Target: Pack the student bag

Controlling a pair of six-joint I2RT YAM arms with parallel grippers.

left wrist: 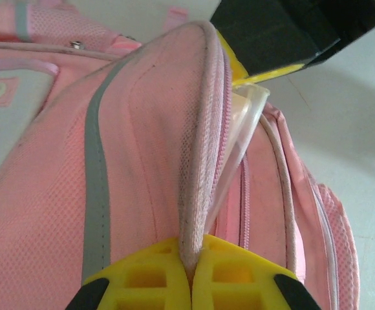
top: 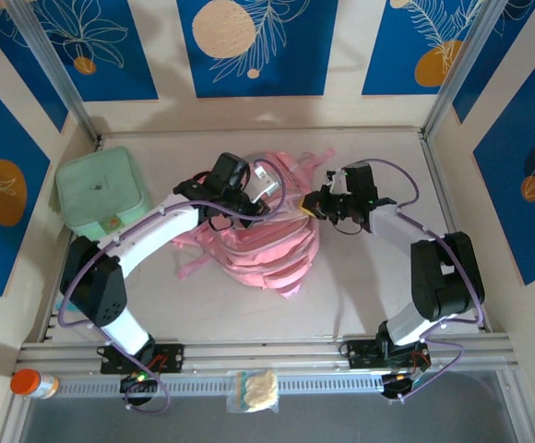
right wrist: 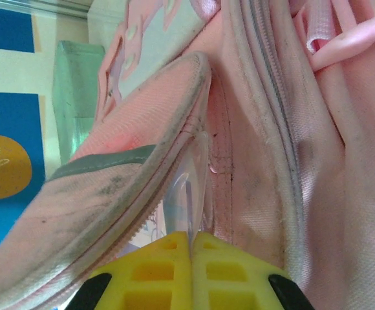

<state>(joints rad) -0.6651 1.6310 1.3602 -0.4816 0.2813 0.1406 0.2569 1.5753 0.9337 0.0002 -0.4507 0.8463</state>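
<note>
The pink student bag (top: 269,251) lies in the middle of the table, its zipped opening held apart. In the left wrist view my left gripper (left wrist: 192,248) is shut on the pale mesh rim of the bag's flap (left wrist: 197,161), holding it up. A clear plastic pouch (right wrist: 191,184) stands in the gap between flap and bag body. My right gripper (right wrist: 191,236) is shut on the pouch's near edge. From above, the left gripper (top: 255,188) and the right gripper (top: 310,205) come close together over the bag's middle and right side. The pouch's rim (left wrist: 246,123) shows beside the flap, under the right gripper's black body (left wrist: 284,32).
A mint-green square lidded case (top: 101,196) sits at the left, close to the left arm. Loose pink straps (top: 291,166) trail behind the bag. An orange-capped bottle (top: 32,383) and a small snack bag (top: 254,389) lie on the near rail.
</note>
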